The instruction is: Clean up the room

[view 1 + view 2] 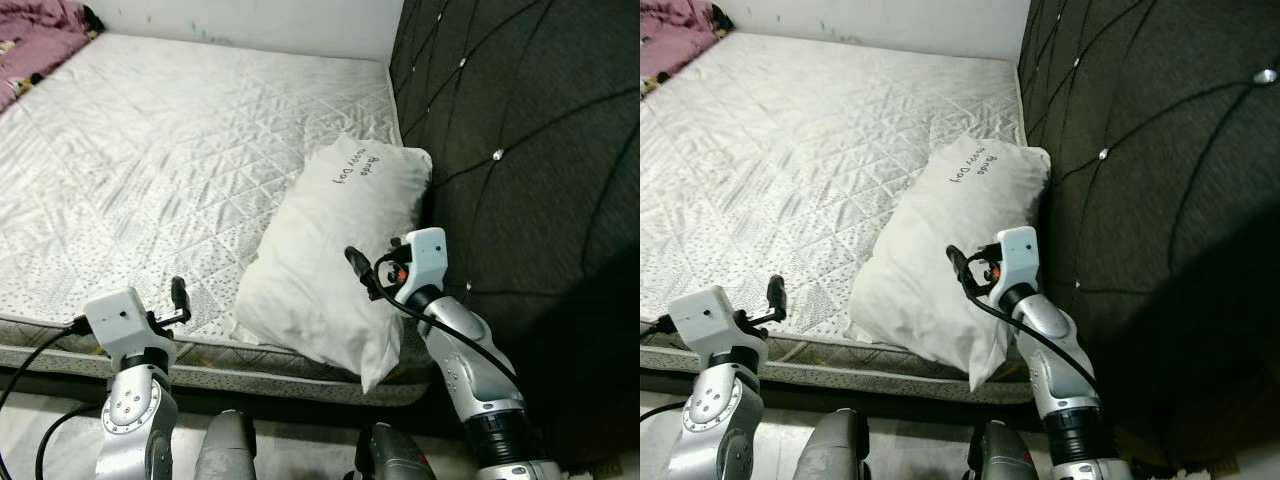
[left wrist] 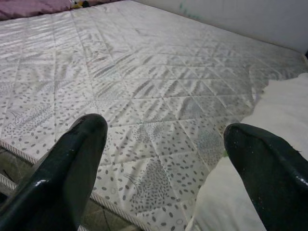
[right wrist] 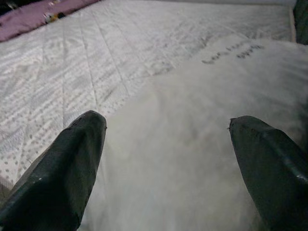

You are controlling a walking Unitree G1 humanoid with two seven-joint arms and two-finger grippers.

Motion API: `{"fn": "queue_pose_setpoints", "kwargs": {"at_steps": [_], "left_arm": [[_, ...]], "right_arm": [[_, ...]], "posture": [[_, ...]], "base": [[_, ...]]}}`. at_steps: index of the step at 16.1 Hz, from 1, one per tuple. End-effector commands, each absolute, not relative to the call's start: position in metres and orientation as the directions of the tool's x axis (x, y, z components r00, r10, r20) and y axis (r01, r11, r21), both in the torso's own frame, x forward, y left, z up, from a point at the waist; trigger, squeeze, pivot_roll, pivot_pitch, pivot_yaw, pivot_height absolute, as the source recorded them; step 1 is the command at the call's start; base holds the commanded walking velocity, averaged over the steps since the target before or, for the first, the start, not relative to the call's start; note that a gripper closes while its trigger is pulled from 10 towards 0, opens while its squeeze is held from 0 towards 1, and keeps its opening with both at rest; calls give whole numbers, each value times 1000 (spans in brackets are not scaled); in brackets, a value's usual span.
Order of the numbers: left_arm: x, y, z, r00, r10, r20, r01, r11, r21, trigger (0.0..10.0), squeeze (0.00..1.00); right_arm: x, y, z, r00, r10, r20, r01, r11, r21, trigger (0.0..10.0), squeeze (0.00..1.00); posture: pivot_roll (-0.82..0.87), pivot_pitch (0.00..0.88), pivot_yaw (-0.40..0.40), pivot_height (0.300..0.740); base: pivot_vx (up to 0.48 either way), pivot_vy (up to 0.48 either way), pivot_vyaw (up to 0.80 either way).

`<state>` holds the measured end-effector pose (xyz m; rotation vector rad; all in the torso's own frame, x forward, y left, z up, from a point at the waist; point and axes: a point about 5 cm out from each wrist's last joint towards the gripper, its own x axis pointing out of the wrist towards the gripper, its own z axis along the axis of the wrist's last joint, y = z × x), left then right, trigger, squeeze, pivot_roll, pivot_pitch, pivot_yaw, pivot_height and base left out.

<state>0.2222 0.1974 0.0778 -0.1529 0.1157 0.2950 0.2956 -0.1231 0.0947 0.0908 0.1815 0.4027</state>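
At far left, one purple blanket (image 1: 35, 35), bunched in the far corner of one bare quilted mattress (image 1: 150, 160) with a grey speckled pattern and a corded edge along the near side. Lower left, the left gripper (image 1: 180, 300), raised at the mattress's near edge, just above the piping; two black fingers (image 2: 72, 163) spread wide apart in the left wrist view, nothing between them, only quilted surface beyond and a white edge of pillow at one side. Right of centre, one white pillow (image 1: 335, 260), lying lengthwise on the mattress beside the headboard, its near corner hanging over the mattress edge; a short line of dark writing near its far end, reading "Panda Happy Day". Next, the right gripper (image 1: 365, 275), hovering over the pillow's near half, two fingers (image 3: 67, 163) likewise wide apart and empty, the pillow's fabric directly ahead; contact with the cloth hard to judge. At far right, one dark tufted headboard (image 1: 520, 150) with small shiny studs, standing upright against the mattress's side.
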Motion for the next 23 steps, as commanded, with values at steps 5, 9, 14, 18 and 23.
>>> {"fn": "queue_pose_setpoints", "kwargs": {"at_steps": [5,9,14,18,23], "left_arm": [[221,199,88,951,293,-102,-306,940,-154,10000,0],[222,200,88,946,305,-109,-317,941,-116,10000,0],[219,205,89,937,331,-108,-343,931,-124,10000,0],[215,206,91,937,334,-103,-345,933,-108,10000,0],[208,206,101,933,353,-71,-358,931,-76,10000,0]], "right_arm": [[295,-127,97,901,398,-173,-381,916,123,10000,0],[301,-115,90,840,481,-252,-474,876,93,10000,0],[314,-103,85,806,502,-314,-524,851,17,10000,0],[322,-97,84,813,466,-349,-491,871,20,10000,0],[343,-99,104,903,354,-244,-354,934,45,10000,0]], "posture": [[-12,96,-71,625],[-6,93,-75,595],[23,89,-84,595],[36,102,-85,595],[66,142,-87,595]], "base": [[0,0,0],[0,0,0],[0,0,0],[0,0,0],[0,0,0]]}}
